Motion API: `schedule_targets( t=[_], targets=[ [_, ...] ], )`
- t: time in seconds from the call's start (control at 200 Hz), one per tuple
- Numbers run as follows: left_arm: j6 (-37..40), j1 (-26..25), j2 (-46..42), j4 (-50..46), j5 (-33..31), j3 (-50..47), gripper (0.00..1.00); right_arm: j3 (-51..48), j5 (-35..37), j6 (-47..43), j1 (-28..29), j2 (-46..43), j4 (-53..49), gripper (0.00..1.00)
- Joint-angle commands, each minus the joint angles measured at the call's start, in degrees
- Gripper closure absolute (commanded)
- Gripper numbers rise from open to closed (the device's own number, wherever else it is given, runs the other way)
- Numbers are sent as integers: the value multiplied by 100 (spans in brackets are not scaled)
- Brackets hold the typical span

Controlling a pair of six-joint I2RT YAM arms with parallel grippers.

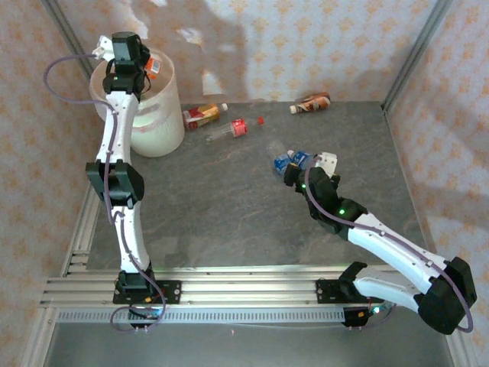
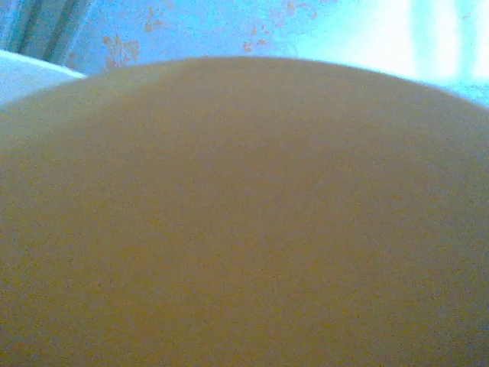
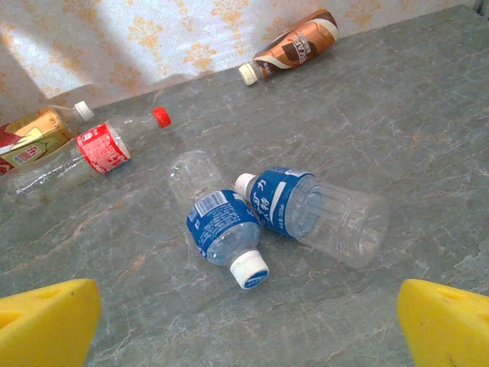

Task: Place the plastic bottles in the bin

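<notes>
Left gripper: above bin at far left; jaws narrow, apparently clamped on orange bottle, wrist view blurred.
Right gripper: jaws wide, empty, poised over two blue bottles lying side by side on table.
Red bottle, gold bottle, brown bottle: lying farther back on table.

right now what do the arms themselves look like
Left arm and right arm: slim white links, bulky black joints, a lilac cable looped along each. Green lights glow on the right one. The right end effector has yellow fingertips.
</notes>
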Motion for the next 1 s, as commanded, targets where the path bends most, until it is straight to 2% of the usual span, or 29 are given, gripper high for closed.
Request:
schedule_targets(
  t=[0.0, 0.065, 0.09, 0.185, 0.285, 0.731, 0.881, 0.996],
  targets=[
    [-238, 8, 320, -32, -253, 611, 42, 13, 245, 98, -15, -15, -56, 1],
    [-217, 24, 633, -217, -289, 1134, 20, 32, 242, 90, -26, 5, -72, 0],
    [-213, 38, 749, -236, -187, 1301, 14, 36, 241, 90, -26, 11, -77, 1],
    [-165, 85, 1071, -83, 349, 1770, 5, 33, 261, 61, -35, 8, -106, 1],
    [-37, 85, 1117, 91, 674, 1824, 3, 21, 262, 46, -39, 7, -149, 1],
    [249, 79, 654, -341, 1068, 1760, 1, -75, 235, 293, -98, -87, -157, 1],
    [502, -50, 335, -546, 1384, 1573, 2, -140, -399, 291, -459, -140, -74, 1],
    [831, -289, -58, -643, 1539, 1156, 1, -88, -991, -125, -762, -52, -163, 1]
  ],
)
